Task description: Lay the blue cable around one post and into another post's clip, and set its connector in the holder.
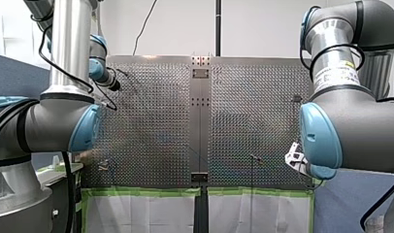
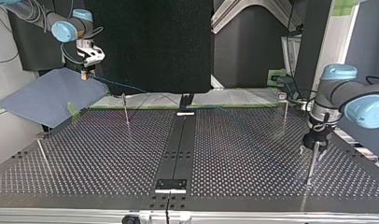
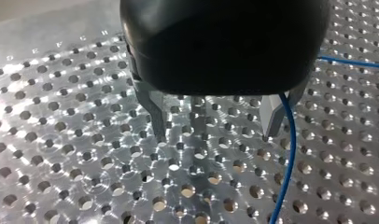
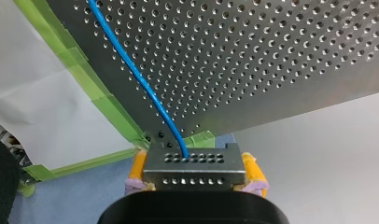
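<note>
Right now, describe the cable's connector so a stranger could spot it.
In the top view, look past the far left corner of the perforated table, above the blue sheet, where my right gripper hangs. Between its yellow pads sits the connector: a metal block with rows of holes, the only thing the blue cable ends in.

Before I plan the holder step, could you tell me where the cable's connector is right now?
The connector is clamped between my right gripper's yellow pads, held in the air beyond the table's green-taped far edge, at the top view's left.
</note>
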Available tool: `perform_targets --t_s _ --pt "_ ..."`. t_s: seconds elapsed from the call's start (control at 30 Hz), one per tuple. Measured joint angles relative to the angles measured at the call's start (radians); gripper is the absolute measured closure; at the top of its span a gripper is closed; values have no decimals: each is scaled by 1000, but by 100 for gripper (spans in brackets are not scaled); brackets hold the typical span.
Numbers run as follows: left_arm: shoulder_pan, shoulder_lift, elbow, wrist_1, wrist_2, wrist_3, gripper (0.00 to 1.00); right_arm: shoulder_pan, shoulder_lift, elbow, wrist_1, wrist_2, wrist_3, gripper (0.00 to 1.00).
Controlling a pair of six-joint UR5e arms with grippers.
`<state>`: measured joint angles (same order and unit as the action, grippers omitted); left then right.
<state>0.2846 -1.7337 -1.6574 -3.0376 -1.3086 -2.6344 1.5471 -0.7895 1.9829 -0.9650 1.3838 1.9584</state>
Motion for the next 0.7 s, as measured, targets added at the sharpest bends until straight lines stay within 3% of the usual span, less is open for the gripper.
perform_targets --t_s 0.33,0.7 --pt "25 0 -1 9 23 -89 0 0 0 -1 -3 0 -1 100" --pt "39 9 -36 32 77 -131 0 0 0 -2 -3 1 -1 100"
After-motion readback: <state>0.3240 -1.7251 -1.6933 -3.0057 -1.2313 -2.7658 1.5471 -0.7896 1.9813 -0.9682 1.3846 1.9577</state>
